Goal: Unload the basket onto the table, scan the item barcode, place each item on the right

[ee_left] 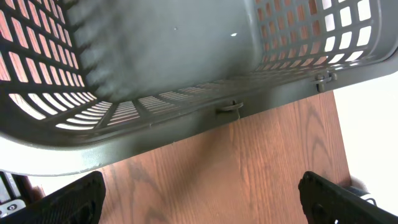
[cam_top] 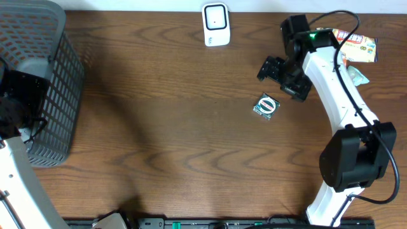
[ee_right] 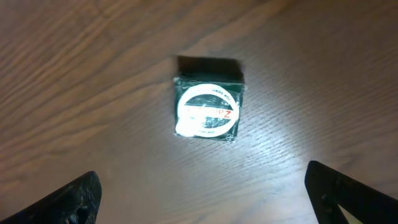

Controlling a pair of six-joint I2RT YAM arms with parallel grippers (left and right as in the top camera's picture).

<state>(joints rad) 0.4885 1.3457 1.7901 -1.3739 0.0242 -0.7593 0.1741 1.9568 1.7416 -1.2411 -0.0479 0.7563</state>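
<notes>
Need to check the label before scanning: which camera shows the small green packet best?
The right wrist view: the green packet lies flat, centred and large, its round label facing up. Overhead shows it only small, the label unreadable. The left wrist view misses it, showing only the basket.

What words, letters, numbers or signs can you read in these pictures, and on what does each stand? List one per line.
"Z", red, probably; the letters beside it are blurred: round white label on the small dark green packet.
Small print ringing that label: too blurred to read.
Colourful packets: print too small to read.
White scanner: no readable text.
</notes>
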